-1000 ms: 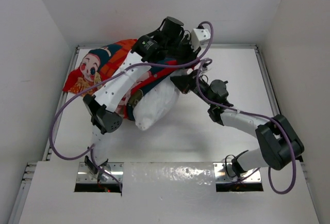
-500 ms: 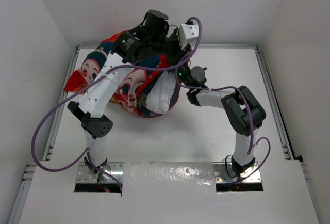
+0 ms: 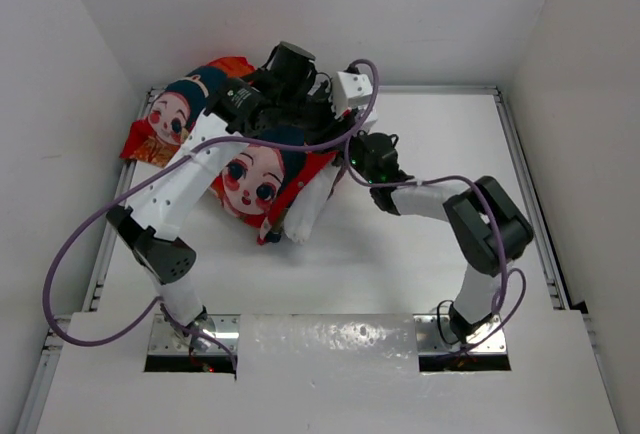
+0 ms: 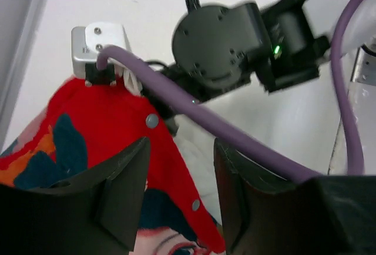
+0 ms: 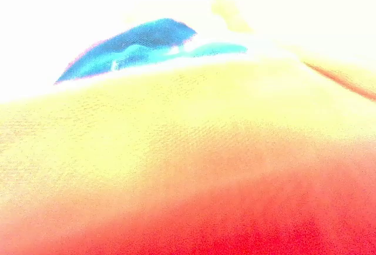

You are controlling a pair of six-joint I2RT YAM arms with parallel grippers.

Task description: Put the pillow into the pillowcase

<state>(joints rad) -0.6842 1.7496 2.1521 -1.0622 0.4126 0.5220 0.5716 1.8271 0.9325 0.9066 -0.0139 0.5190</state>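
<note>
My left jaws stand spread over the red pillowcase [image 4: 100,126], pinching nothing. My right jaws sit hidden at its right edge; whether they are spread or pressed together I cannot tell. The white pillow [image 3: 305,216] pokes from the pillowcase's near right end, at the middle of the worktop [image 3: 420,254].

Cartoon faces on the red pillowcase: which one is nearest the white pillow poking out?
The face in the middle of the pillowcase, right beside the bare white end of the pillow. The other face lies off by the far left corner.
</note>
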